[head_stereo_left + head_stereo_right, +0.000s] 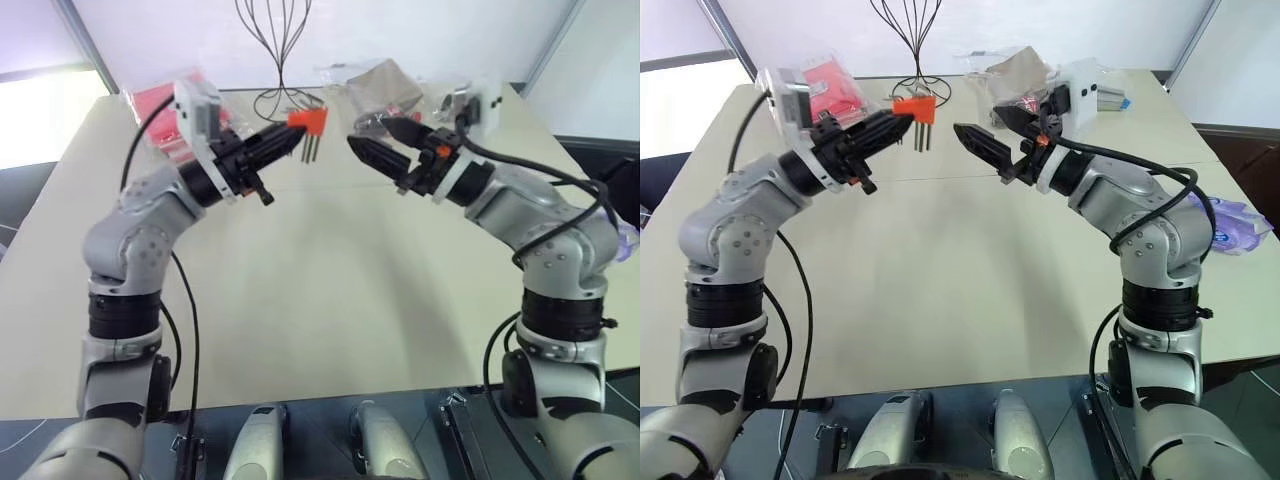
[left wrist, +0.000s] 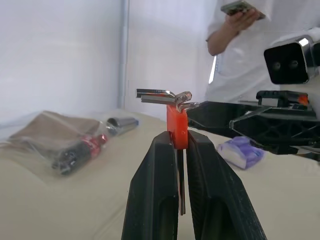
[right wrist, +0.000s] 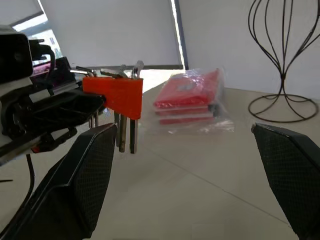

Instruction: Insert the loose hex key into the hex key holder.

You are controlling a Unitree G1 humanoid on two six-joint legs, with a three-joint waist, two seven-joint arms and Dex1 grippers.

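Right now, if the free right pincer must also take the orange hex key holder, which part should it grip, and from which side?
Probably the bare orange end of the hex key holder, approached from its open side, opposite the left pincer that clamps the other end. The keys hang below and their bent heads stick up on top, so the flat faces look safest.

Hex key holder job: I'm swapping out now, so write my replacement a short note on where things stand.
Left end effector: shut on the small orange-red plastic hex key holder, held in the air above the beige table.
Right end effector: open, empty, facing the holder and apart from it.
Holder: several dark metal keys hang from it; no separate loose key can be told apart.
Done: holder lifted and presented.
Left: check that every key is seated, then set the holder down.
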